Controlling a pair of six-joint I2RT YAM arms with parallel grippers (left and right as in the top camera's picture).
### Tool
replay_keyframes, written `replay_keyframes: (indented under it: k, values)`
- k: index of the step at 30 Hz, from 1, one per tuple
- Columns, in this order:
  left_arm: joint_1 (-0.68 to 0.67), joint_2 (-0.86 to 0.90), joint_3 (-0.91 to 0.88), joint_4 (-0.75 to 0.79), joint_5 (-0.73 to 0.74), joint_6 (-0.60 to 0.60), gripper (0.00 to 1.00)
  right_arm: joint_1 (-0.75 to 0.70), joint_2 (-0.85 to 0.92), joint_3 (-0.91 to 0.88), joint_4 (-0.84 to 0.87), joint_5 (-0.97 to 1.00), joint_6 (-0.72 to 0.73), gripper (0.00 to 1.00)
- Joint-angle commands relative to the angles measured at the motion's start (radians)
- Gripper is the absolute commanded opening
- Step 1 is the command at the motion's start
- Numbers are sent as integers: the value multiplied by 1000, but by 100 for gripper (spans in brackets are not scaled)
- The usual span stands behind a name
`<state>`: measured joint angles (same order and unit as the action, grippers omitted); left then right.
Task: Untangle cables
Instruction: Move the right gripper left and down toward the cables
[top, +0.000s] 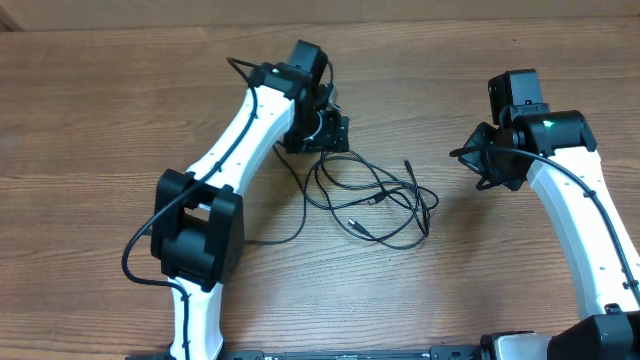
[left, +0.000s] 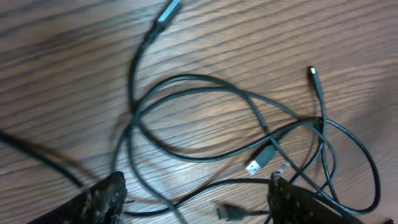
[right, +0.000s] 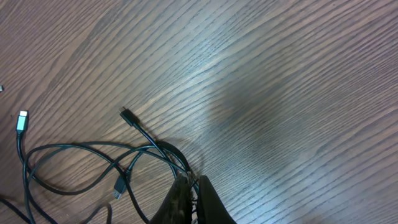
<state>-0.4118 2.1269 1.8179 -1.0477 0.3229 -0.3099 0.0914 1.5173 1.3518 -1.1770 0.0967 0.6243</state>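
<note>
Overhead view: the left gripper (top: 330, 135) hangs over the wooden table (top: 100, 100) at the upper left edge of the cables (top: 375, 200). They spread away from it to the right and toward the near side of the table in loose, overlapping loops. One strand runs back under the gripper and another trails off beneath the left arm.

In the left wrist view, the left gripper (left: 196, 186) has its two fingers (left: 102, 199) set wide apart with nothing between them but table and cord. The cables (left: 186, 77) lie just ahead of the fingertips and partly between them, crossing one another several times. A silvery flat plug (left: 258, 163) rests just ahead of the right-hand finger. A small dark plug (left: 314, 73) lies farther out on that side, and a third plug (left: 168, 12) points away at the far end of a strand. A fourth plug (left: 230, 213) sits low between the fingers.

Further right in the overhead view, the right gripper (top: 482, 165) is held apart from the loops, which end to its left.

In the right wrist view, the right gripper (right: 189, 193) shows its fingers pressed together into one dark wedge. The cables (right: 81, 145) lie ahead and to the left of the tip, the nearest loop passing just past it. I cannot tell whether the tip touches that loop. A black plug (right: 127, 116) points outward from the tangle, and a pale plug (right: 22, 121) lies at the far left.
</note>
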Motion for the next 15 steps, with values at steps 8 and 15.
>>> replay_keyframes:
  k: [8,15]
  values:
    - [-68,7,-11,-8,-111,-21,54,-1,-11,-6,-18,-78,-9,14]
    - [-66,10,-11,-45,-177,-58,54,7,-11,-8,-23,-241,-138,61]
